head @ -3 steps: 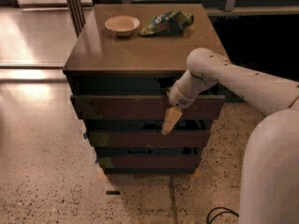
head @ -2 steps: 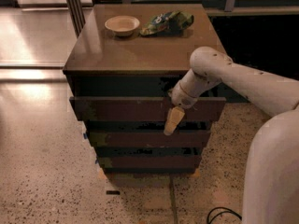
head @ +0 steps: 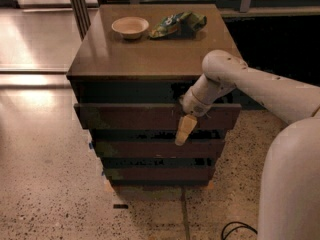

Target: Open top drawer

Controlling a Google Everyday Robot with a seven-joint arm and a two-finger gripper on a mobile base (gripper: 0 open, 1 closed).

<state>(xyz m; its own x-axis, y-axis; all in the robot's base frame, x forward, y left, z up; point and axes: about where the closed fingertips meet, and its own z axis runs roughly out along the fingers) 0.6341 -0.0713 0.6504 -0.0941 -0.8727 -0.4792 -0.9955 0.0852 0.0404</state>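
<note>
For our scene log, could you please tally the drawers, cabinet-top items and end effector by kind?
Drawer fronts: 3 (top drawer, middle drawer, bottom drawer)
Bowl: 1
Snack bag: 1
End effector: 1, at the top drawer's front
Total: 6

site: office-like interior | evidence: polished speckled floor (head: 45, 184) | jaws: at top drawer (head: 130, 116) front

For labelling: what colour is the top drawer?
Dark reddish-brown top drawer, camera view; tan end effector before it.
</note>
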